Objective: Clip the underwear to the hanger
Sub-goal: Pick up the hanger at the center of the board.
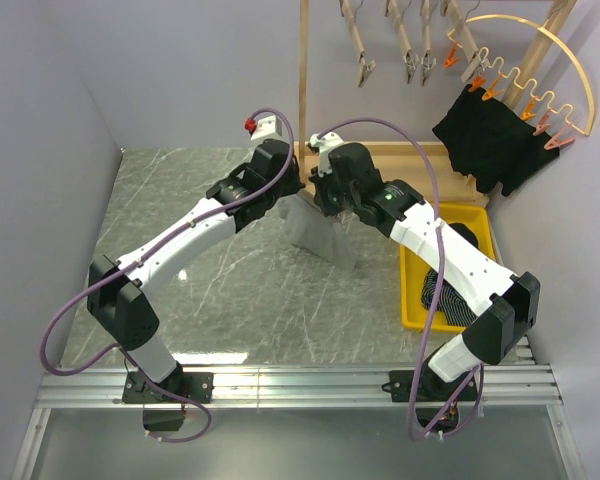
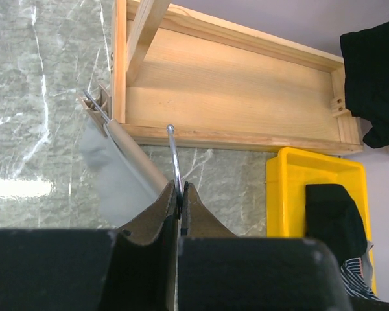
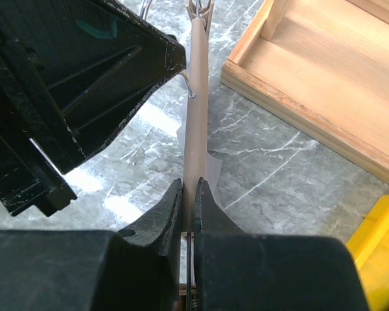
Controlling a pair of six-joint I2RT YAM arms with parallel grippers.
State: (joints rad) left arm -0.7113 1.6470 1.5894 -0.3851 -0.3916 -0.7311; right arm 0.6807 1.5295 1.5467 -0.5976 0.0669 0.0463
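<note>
Holding hanger [image 3: 196, 116] two ways: left pincer [image 2: 180, 191] clamping shut on wire hook [image 2: 173, 155], right pincer [image 3: 188, 189] squeezing shut on its near end. Grey underwear [image 1: 318, 236] dangling beneath, over table [image 1: 230, 290]. Risk: cloth slipping off if squeeze is missing fabric edge.

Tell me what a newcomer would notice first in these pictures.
Both arms meet mid-table on one hanger, pinched by the left end effector and the right end effector, with grey underwear hanging from it. At the right edge sits a yellow bin of clothes and, beyond it, a black garment clipped up by orange pegs.
</note>
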